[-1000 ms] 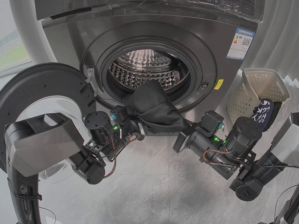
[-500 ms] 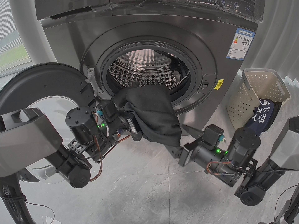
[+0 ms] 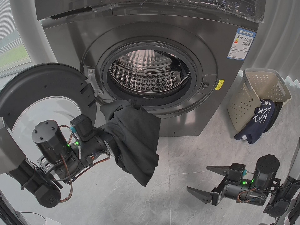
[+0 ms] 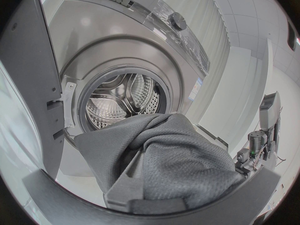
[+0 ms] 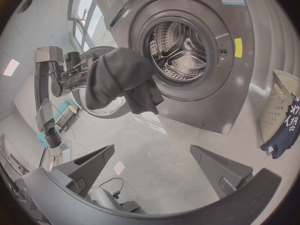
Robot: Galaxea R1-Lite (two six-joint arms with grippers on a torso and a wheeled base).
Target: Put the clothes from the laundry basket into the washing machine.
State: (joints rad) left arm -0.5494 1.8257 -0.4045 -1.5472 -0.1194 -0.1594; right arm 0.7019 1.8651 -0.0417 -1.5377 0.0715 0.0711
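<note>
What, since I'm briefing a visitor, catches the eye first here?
A dark garment hangs off the left arm before the open drum. The right gripper hovers open, low above the floor. A navy shirt spills over the basket right of the washer.

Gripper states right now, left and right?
Left gripper: holding the dark grey mesh garment, which drapes over it.
Right gripper: open, holding nothing.

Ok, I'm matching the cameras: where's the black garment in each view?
Head view: black garment lower centre-left, below the drum opening.
Left wrist view: close foreground, covering the opening's lower rim.
Right wrist view: farther off, overlapping the opening's rim.
Shared landmark: the drum opening.
</note>
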